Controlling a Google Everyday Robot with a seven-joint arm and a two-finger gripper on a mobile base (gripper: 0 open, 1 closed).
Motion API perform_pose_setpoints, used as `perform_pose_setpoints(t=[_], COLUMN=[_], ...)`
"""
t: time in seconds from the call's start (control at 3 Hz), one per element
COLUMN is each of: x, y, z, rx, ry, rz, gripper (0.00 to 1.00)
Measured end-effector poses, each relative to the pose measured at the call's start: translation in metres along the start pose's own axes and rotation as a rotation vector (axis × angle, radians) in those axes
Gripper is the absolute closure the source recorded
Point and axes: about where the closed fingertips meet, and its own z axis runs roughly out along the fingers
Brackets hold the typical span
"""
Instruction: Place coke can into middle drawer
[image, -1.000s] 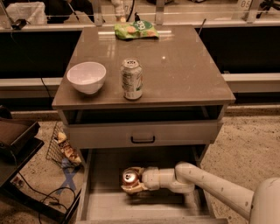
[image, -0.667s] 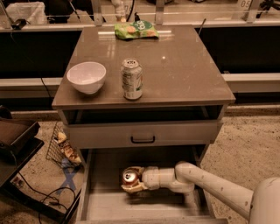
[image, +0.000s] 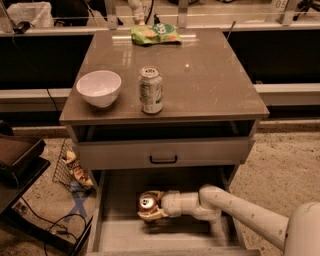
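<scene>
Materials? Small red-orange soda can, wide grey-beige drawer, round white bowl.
The small red-orange soda can is likely thin aluminium, given its shiny silver top. It is between the open gripper fingers inside the drawer. The wide grey-beige drawer looks like painted sheet metal, with a matte pale floor and no sheen. The round white bowl is smooth and slightly glossy, either ceramic or plastic; cannot tell.
</scene>
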Motion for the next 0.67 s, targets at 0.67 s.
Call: perform_pose_setpoints(t=[0.67], x=[-0.0010], y=[0.0017], z=[0.0040], rx=[-0.007], ry=[-0.004], rz=[0.001], gripper=[0.16])
